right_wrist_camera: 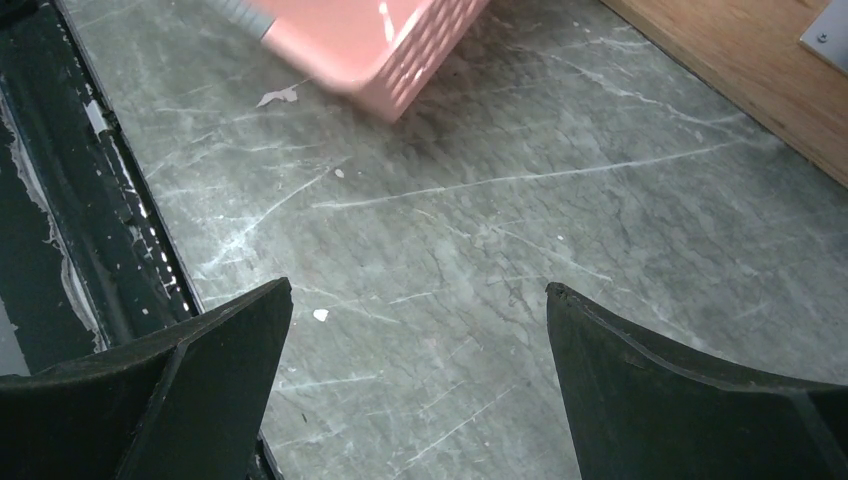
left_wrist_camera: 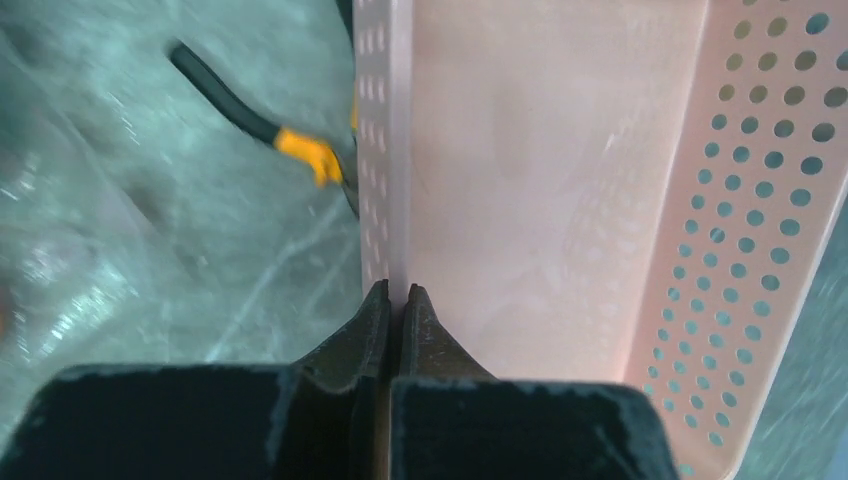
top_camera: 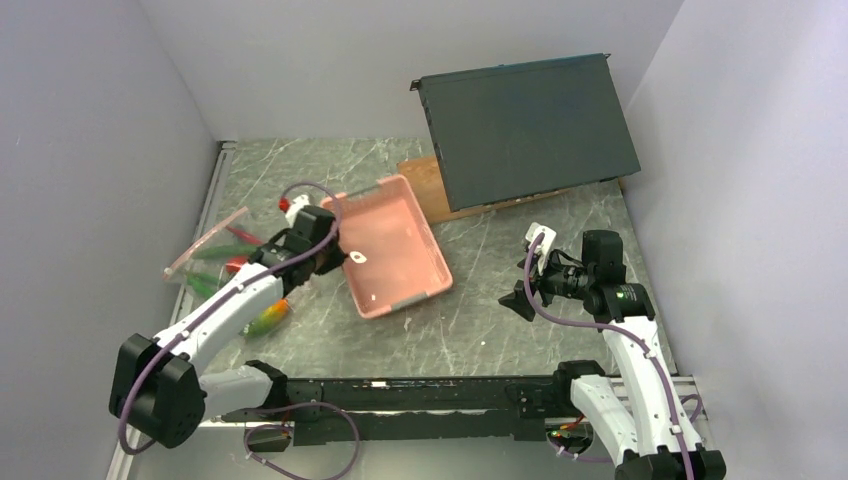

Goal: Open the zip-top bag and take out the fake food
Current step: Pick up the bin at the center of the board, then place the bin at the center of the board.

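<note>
The left fingers [left_wrist_camera: 372, 325] were clenched on the side wall of the pink basket [left_wrist_camera: 520, 180]. The zip-top bag [top_camera: 205, 250], with green and red fake food [top_camera: 218, 252] showing in it, lay on the desk [top_camera: 480, 320] to their left. The right fingers [right_wrist_camera: 200, 380] stood released above the desk, a basket corner ahead of them.

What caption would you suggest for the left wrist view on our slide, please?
Left pincer closed on the perforated side wall of the pink basket, with an orange-and-black tool lying just outside it.
</note>
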You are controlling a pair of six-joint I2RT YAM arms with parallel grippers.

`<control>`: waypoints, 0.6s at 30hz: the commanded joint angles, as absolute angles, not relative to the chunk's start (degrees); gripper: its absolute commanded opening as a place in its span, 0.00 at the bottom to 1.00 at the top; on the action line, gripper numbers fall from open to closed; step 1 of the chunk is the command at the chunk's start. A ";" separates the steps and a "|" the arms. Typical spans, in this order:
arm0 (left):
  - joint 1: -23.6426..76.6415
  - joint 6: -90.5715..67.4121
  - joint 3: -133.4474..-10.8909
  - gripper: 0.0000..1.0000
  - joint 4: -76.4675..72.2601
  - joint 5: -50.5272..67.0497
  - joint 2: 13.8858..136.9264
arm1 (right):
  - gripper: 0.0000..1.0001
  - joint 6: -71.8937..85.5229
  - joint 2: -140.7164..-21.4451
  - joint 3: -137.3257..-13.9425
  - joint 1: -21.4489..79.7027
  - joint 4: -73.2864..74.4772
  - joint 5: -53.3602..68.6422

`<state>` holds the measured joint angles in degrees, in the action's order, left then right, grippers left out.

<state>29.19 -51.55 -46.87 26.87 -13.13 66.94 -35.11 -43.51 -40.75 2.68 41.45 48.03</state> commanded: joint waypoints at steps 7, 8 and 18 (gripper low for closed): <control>13.10 -52.00 -61.82 0.00 19.38 -4.92 77.92 | 1.00 -36.03 -42.73 -40.78 2.83 39.85 48.65; 12.03 -52.48 -63.23 0.00 18.81 -4.67 79.55 | 1.00 -36.03 -42.70 -40.72 2.87 39.90 48.69; 5.54 -58.78 -75.93 0.00 16.50 -2.38 97.64 | 1.00 -36.47 -42.45 -40.62 2.85 40.16 49.29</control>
<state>6.72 -55.05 -71.48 20.36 -5.21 94.08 -35.48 -43.35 -40.73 2.68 41.47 48.07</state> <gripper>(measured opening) 0.034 0.994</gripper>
